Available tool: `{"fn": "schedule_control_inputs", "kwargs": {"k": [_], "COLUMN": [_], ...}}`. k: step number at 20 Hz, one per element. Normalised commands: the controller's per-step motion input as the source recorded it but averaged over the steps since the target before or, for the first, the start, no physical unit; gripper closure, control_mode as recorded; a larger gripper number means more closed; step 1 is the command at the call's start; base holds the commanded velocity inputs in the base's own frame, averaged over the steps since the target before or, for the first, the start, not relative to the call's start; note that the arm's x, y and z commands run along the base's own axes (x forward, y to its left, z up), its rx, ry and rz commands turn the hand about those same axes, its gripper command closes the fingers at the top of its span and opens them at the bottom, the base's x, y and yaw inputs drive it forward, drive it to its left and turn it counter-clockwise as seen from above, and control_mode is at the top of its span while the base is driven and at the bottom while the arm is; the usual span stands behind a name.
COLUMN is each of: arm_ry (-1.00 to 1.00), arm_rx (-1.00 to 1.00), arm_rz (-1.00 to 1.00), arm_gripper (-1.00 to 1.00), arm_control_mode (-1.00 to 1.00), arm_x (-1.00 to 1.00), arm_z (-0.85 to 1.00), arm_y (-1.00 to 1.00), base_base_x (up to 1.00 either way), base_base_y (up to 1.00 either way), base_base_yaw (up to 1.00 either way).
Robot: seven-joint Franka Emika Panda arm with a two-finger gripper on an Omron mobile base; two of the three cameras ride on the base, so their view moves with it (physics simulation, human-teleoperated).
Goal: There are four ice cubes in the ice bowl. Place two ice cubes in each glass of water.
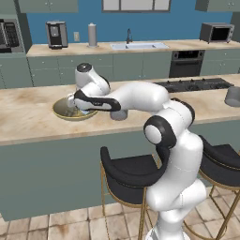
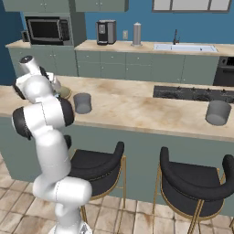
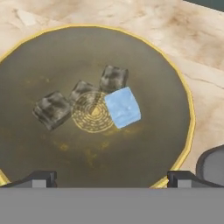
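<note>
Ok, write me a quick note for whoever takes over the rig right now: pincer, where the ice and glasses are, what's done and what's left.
Pincer: open, holding nothing, poised over the ice bowl.
Ice bowl: on the island counter, left end. All four ice cubes lie near its middle; one looks pale blue, the other three look greyish.
Glasses: near glass beside the bowl; far glass at the counter's right end, by the cooktop.
Done: nothing moved yet.
Left: two cubes into each glass.

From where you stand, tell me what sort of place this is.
A home kitchen, by the look of it: a sink and coffee maker on the back counter, a microwave, and bar stools at an island counter.
</note>
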Motion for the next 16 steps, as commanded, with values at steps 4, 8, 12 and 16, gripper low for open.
{"fn": "schedule_control_inputs", "kwargs": {"k": [4, 8, 12, 16], "arm_ry": [0.00, 0.00, -0.02, -0.05], "arm_rx": [0.00, -0.02, -0.01, 0.00], "arm_rz": [0.00, 0.00, 0.00, 0.00], "arm_gripper": [-1.00, -1.00, -1.00, -1.00], "arm_control_mode": [-1.00, -1.00, -1.00, -1.00], "arm_x": [0.29, 0.09, 0.14, 0.27], "arm_z": [-0.22, -0.34, -0.30, -0.14], "arm_y": [-0.06, -0.07, -0.03, 0.00], "base_base_x": [0.00, 0.00, 0.00, 0.00], "base_base_y": [0.00, 0.00, 0.00, 0.00], "base_base_yaw": [0.00, 0.00, 0.00, 0.00]}}
